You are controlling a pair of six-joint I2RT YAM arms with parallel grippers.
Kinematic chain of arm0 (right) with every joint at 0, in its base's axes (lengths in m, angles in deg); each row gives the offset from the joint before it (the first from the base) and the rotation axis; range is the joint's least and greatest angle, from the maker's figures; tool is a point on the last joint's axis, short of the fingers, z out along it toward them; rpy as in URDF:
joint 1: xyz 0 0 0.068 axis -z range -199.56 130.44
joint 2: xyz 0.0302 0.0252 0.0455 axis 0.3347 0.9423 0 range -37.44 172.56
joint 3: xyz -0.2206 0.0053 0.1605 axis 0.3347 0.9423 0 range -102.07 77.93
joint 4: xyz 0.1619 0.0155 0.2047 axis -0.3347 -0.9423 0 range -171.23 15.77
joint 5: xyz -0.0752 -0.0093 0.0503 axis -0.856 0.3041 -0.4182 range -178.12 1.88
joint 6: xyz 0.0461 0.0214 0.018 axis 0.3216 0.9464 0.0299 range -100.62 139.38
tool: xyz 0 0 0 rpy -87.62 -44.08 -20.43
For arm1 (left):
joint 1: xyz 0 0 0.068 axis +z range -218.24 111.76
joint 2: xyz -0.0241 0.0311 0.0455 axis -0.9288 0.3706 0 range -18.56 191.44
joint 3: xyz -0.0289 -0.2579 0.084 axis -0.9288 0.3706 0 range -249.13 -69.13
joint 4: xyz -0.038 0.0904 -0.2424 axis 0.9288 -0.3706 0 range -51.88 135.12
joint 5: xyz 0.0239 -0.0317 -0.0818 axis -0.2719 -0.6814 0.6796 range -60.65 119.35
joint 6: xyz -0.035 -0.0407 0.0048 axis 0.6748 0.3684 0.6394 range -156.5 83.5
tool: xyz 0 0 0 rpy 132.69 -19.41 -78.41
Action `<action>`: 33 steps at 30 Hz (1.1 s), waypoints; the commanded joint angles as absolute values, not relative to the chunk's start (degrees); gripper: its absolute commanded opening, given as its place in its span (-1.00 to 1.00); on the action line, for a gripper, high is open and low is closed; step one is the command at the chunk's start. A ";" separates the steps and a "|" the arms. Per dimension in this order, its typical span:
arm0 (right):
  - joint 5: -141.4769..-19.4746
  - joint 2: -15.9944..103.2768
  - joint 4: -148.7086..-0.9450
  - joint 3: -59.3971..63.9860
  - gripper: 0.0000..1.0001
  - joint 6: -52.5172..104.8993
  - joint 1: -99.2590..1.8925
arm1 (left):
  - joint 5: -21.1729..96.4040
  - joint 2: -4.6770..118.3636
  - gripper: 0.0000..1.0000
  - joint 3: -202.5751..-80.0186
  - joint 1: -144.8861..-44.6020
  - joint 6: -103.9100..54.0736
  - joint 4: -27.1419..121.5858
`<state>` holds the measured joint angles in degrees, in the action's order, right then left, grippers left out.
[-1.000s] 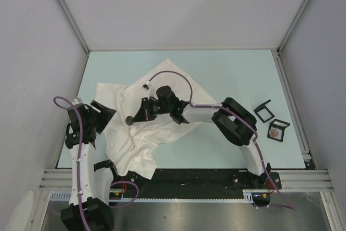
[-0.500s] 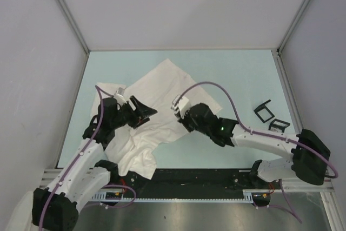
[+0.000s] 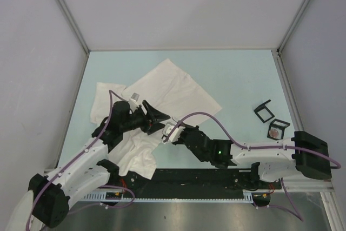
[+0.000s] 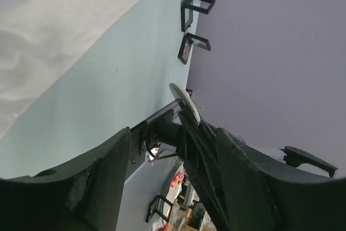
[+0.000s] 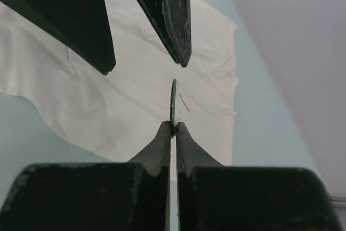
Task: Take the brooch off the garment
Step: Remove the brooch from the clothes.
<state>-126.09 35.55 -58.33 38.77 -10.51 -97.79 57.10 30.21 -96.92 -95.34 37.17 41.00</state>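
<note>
The table (image 3: 238, 79) is a pale blue-green surface enclosed by grey walls.

1. Garment. The garment (image 3: 173, 87) lies on the left half of the table. Its far portion is spread fairly flat. Its near portion is bunched into folds close to the front edge. The left arm reaches across the bunched portion.

2. Left gripper. The left gripper (image 3: 160, 121) sits above the garment's right-hand edge and points toward the right arm. Its fingers (image 5: 81, 20) stand wide apart and grip nothing. The left wrist view shows both of them as dark blades at the bottom of the frame with a clear gap between.

3. Brooch. The brooch (image 5: 173, 104) is a thin pale disc, seen edge-on in the right wrist view and as a tilted oval in the left wrist view. It is off the cloth and held in the air, just short of the left gripper's tips and touching neither. The overhead view shows it as a small pale curved rim at the right gripper's tips.

4. Right gripper. The right gripper (image 5: 173, 125) is closed, with both fingertips pinching the lower edge of the brooch. The right arm runs low across the front of the table from its base.

5. Boxes. Two small black boxes (image 3: 270, 120) stand open near the right edge of the table, well apart from the garment.
</note>
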 commanded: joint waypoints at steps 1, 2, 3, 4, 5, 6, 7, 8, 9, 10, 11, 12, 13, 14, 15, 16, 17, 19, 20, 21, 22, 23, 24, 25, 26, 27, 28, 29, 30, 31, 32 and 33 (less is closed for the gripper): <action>-130.66 36.65 -52.08 38.11 -1.00 -14.29 -99.01 | 58.27 32.32 0.33 -97.43 -97.42 41.72 46.77; -130.48 36.48 -52.17 38.11 -1.00 -14.20 -99.18 | 58.10 32.59 0.31 -97.34 -97.69 41.99 47.05; -130.39 36.56 -52.26 38.11 -1.00 -13.94 -99.36 | 57.83 32.76 0.29 -97.43 -97.86 41.99 47.23; -130.22 36.39 -52.69 38.11 -1.00 -13.76 -99.27 | 57.48 32.85 0.26 -97.52 -98.04 41.99 47.23; -130.04 36.30 -52.87 38.11 -1.00 -13.32 -99.36 | 56.44 32.94 0.22 -97.52 -98.39 41.90 47.14; -129.78 36.30 -53.05 38.11 -1.00 -13.14 -99.54 | 56.08 32.77 0.21 -97.52 -98.65 41.81 47.05; -129.78 36.30 -53.05 38.11 -1.00 -13.06 -99.62 | 55.64 32.85 0.19 -97.43 -98.83 41.81 47.14; -129.60 36.30 -53.05 38.20 -1.00 -12.97 -99.71 | 55.37 33.11 0.13 -97.34 -99.27 41.90 47.23; -129.34 36.39 -52.96 38.11 -1.00 -12.97 -99.89 | 55.46 33.46 0.09 -97.25 -99.44 41.99 47.49; -129.16 36.48 -52.79 38.11 -1.00 -12.97 -100.06 | 55.46 33.73 0.06 -97.25 -99.62 42.42 48.45; -128.99 36.82 -52.53 38.11 -1.00 -12.97 -100.06 | 55.63 34.34 0.05 -97.25 -100.14 42.60 48.89; -129.07 36.91 -52.35 38.20 -1.00 -13.23 -100.33 | 55.72 34.61 0.04 -97.34 -100.50 42.60 49.42; -129.07 37.26 -51.74 38.11 -1.00 -13.32 -100.50 | 55.55 35.05 0.04 -97.60 -100.76 42.52 49.60; -129.07 37.70 -51.64 38.11 -1.00 -13.49 -100.59 | 55.46 35.22 -0.01 -97.78 -101.29 42.69 49.77; -129.51 37.88 -51.30 38.20 -1.00 -13.58 -100.77 | 55.46 35.66 -0.06 -97.87 -101.55 42.69 50.30; -129.60 37.97 -51.12 38.11 -1.00 -13.41 -100.85 | 55.46 35.75 -0.13 -97.87 -101.73 42.60 50.39; -130.04 38.14 -51.03 38.11 -1.00 -13.41 -100.86 | 55.46 35.84 -0.17 -97.95 -101.99 42.52 50.22; -130.30 38.06 -51.12 38.11 -1.00 -13.14 -100.94 | 55.20 35.40 -0.36 -97.52 -102.17 42.43 50.13; -130.39 38.15 -51.29 38.11 -1.00 -12.88 -101.03 | 55.11 35.23 -0.45 -96.91 -102.17 42.43 50.30; -130.65 38.06 -51.73 38.11 -1.00 -12.44 -101.03 | 54.76 34.79 -0.58 -96.55 -102.17 42.08 51.43; -131.09 38.06 -52.08 38.11 -1.00 -10.96 -101.03 | 54.84 34.53 -0.85 -96.20 -102.08 41.64 51.97; -132.14 37.97 -52.60 38.20 -0.98 -9.81 -100.94 | 54.76 34.35 -0.99 -95.94 -102.08 41.11 52.41; -132.50 37.54 -54.52 38.11 -0.87 -8.67 -100.86 | 53.71 34.17 -0.99 -95.93 -102.08 38.15 52.94; -132.68 37.18 -56.11 38.11 -0.54 -4.40 -100.59 | 53.53 34.17 -0.99 -96.20 -102.00 35.77 53.64; -132.33 36.66 -58.04 38.11 -0.36 -1.92 -100.42 | 53.70 34.35 -0.99 -96.55 -101.65 33.40 54.08; -131.80 35.09 -62.93 38.11 -0.23 1.67 -100.33 | 55.18 34.78 -0.99 -96.72 -101.38 27.72 55.39; -130.67 34.11 -65.85 38.20 -0.11 8.50 -99.98 | 56.33 35.66 -0.99 -97.25 -100.42 24.53 56.36; -126.48 32.62 -69.01 38.11 -0.07 12.65 -98.85 | 57.03 36.19 -0.99 -97.69 -99.80 21.28 55.50; -123.83 30.35 -73.92 38.11 -0.04 16.26 -97.88 | 57.65 36.37 -0.99 -97.95 -99.19 15.94 55.14; -117.45 29.11 -77.27 38.72 -0.02 19.08 -96.65 | 59.22 36.11 -0.99 -97.52 -98.05 13.71 55.31; -113.56 28.05 -79.74 38.99 -0.01 24.25 -94.37 | 59.93 35.76 -0.99 -97.08 -97.52 12.03 56.44; -109.17 27.08 -80.55 39.34 0.00 26.21 -92.52 | 60.90 35.23 -0.99 -96.82 -96.82 9.06 56.80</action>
<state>-123.34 32.78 -69.37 38.92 8.04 -97.71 56.75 35.98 -96.33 -99.20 24.28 52.41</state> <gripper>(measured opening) 0.490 0.023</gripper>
